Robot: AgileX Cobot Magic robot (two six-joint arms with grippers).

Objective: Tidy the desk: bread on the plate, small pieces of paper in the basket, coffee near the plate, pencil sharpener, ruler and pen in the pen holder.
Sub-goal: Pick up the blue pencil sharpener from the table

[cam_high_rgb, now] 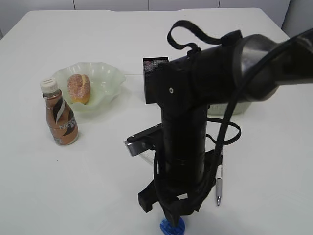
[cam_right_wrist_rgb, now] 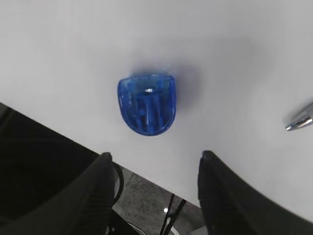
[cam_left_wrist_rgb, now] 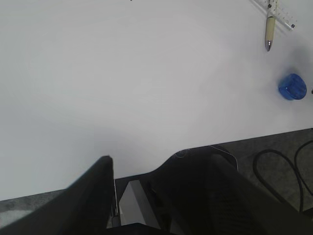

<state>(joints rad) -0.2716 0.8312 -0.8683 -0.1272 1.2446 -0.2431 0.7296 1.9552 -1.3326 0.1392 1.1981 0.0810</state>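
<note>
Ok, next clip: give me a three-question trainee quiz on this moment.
1. True or false: the bread lies in the plate.
2. Which item sits under the right claw? A) coffee B) sharpener C) ruler
3. Fill in: the pen lies on the ____, not in the holder.

Key:
1. True.
2. B: the blue sharpener is below the open claw, not gripped.
3. Desk.

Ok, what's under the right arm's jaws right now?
The blue pencil sharpener lies on the desk, jaws open above it. The pen tip shows nearby; the ruler is mostly hidden behind the arm.
</note>
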